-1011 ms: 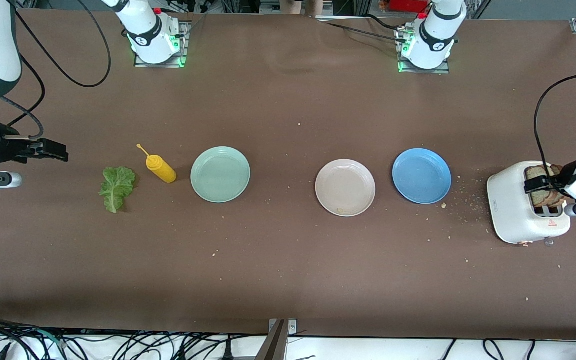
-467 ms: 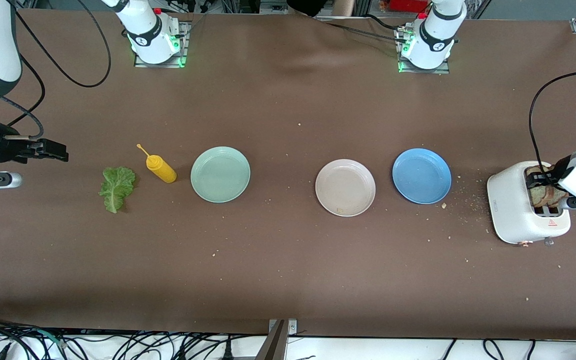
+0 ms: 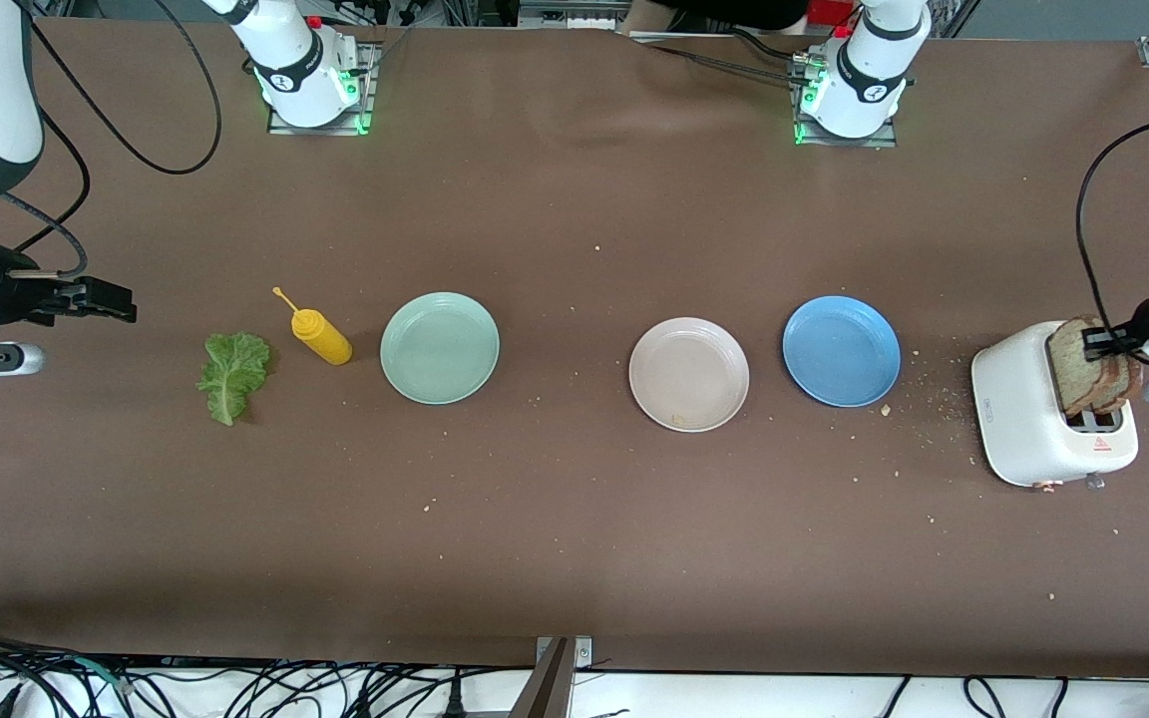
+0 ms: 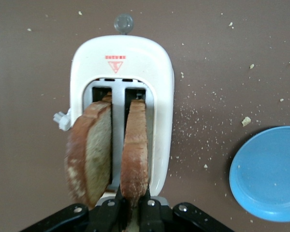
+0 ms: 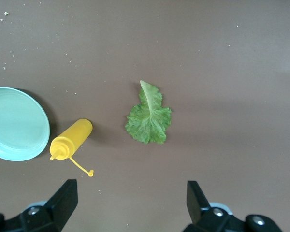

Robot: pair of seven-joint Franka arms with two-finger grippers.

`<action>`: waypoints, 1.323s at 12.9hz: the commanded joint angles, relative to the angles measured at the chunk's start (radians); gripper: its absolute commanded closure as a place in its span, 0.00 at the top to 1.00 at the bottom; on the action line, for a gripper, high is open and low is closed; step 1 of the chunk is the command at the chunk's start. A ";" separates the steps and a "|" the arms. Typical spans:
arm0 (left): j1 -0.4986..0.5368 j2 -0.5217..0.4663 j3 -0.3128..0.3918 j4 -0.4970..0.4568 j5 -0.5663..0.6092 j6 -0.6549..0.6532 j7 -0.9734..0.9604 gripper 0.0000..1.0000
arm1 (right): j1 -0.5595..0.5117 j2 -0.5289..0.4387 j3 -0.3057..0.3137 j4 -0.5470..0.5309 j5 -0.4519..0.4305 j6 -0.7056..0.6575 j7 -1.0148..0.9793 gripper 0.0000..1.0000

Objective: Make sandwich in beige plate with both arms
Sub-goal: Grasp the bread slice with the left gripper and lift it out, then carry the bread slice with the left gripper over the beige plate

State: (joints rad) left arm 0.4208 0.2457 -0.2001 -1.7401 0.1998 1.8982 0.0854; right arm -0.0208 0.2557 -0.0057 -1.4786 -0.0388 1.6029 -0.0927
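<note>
Progress: early | left gripper (image 3: 1101,342) clamped on one bread slice (image 3: 1078,364) in toaster (image 3: 1023,419), frame's right edge | right gripper (image 5: 130,203) spread, waiting above lettuce (image 3: 232,375) | beige plate (image 3: 689,375), frame centre, unfilled | stacking left to be done

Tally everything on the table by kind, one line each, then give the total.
Plates: 3, namely mint-green plate, beige plate, blue plate
Bread slices: 2, namely one slice gripped by the left gripper, other slice in the toaster
Toaster: 1
Lettuce leaf: 1
Yellow squeeze bottle: 1
Total: 8
</note>
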 commanded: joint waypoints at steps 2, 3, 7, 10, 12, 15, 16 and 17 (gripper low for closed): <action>-0.051 -0.017 -0.015 0.169 0.050 -0.213 0.004 0.00 | 0.002 -0.009 -0.004 -0.011 -0.007 0.011 -0.004 1.00; -0.080 -0.016 -0.015 0.207 0.043 -0.256 0.002 0.00 | 0.002 -0.007 -0.005 -0.011 -0.007 0.011 -0.005 1.00; -0.158 -0.005 -0.038 0.245 -0.214 -0.332 -0.024 0.00 | 0.002 -0.007 -0.005 -0.011 -0.007 0.019 -0.005 1.00; -0.255 0.052 -0.041 0.234 -0.432 -0.393 -0.122 0.00 | 0.002 -0.003 -0.005 -0.011 -0.007 0.025 -0.005 1.00; -0.313 0.101 -0.042 0.217 -0.575 -0.393 -0.125 0.00 | 0.002 -0.003 -0.005 -0.011 -0.007 0.025 -0.005 1.00; -0.385 0.200 -0.042 0.221 -0.706 -0.329 -0.078 0.00 | 0.001 -0.003 -0.005 -0.011 -0.007 0.026 -0.005 1.00; -0.416 0.222 -0.042 0.215 -0.711 -0.277 -0.034 0.00 | 0.001 -0.003 -0.005 -0.011 -0.007 0.026 -0.005 1.00; -0.430 0.259 -0.042 0.215 -0.714 -0.237 0.017 0.00 | 0.001 -0.003 -0.005 -0.011 -0.007 0.026 -0.005 1.00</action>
State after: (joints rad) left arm 0.0210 0.4496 -0.2519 -1.5407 -0.4777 1.6118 0.0194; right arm -0.0214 0.2595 -0.0079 -1.4792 -0.0388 1.6184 -0.0930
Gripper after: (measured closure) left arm 0.916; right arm 0.000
